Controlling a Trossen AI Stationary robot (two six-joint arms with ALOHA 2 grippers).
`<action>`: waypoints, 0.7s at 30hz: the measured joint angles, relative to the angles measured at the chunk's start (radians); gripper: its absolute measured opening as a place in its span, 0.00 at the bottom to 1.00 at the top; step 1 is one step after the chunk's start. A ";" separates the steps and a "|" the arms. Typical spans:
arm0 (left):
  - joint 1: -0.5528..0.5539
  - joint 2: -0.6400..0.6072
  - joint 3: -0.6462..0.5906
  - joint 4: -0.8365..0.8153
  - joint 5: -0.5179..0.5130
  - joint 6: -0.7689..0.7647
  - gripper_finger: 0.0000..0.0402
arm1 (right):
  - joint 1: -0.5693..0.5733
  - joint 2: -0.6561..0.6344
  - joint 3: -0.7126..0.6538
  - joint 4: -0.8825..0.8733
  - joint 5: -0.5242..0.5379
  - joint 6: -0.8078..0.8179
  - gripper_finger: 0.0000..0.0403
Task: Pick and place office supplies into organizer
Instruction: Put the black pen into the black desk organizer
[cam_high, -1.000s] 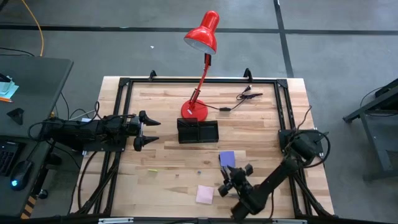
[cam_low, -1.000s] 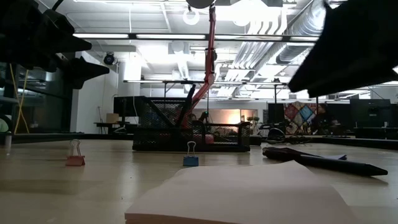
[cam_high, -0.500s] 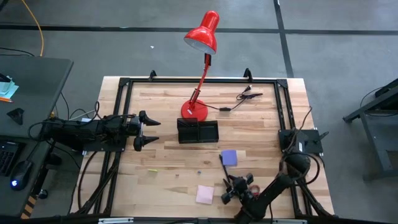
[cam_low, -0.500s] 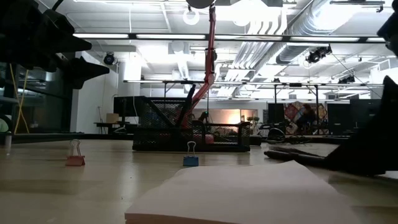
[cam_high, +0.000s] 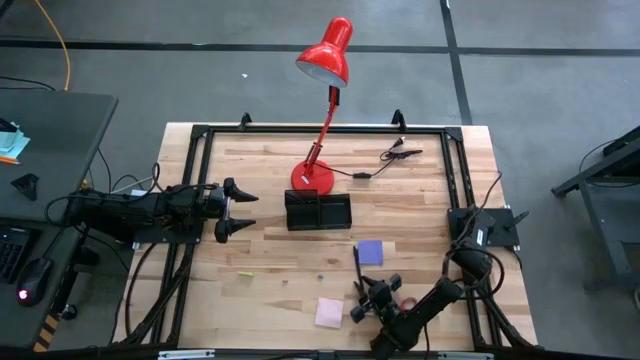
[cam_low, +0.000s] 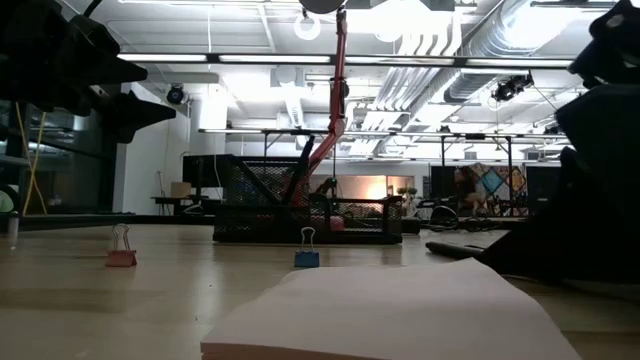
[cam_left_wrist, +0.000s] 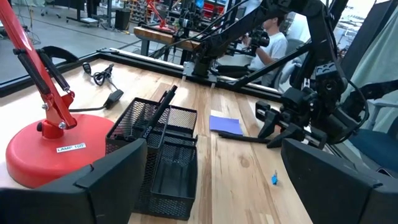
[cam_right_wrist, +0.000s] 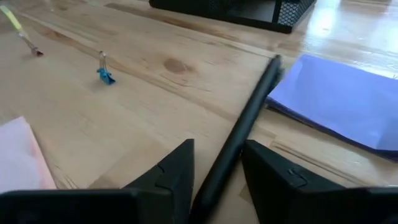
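The right gripper (cam_high: 366, 298) sits low on the table (cam_high: 270, 285), on the near side of the organizer (cam_high: 318, 211), its fingers (cam_right_wrist: 168, 171) parted around a black pen (cam_right_wrist: 239, 140) lying beside the purple pad (cam_high: 369, 252). The left gripper (cam_high: 240, 212) waits open-fingered to the organizer's left, above the table.

The black mesh organizer (cam_high: 318, 211) sits at center, a pen upright inside. At its 5 o'clock lie the purple pad (cam_high: 369, 252) and a black pen (cam_high: 357, 264); the pink pad (cam_high: 329, 312) lies at 6.
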 joint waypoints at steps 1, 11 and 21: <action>0.000 0.000 0.000 0.000 0.000 0.000 0.89 | 0.000 0.000 0.000 0.000 -0.003 -0.002 0.29; 0.000 0.000 0.000 0.000 0.000 0.000 0.89 | 0.005 0.005 0.026 -0.048 -0.025 -0.005 0.04; 0.000 0.000 0.000 0.000 0.000 0.000 0.89 | 0.005 -0.029 0.046 -0.084 -0.054 -0.085 0.02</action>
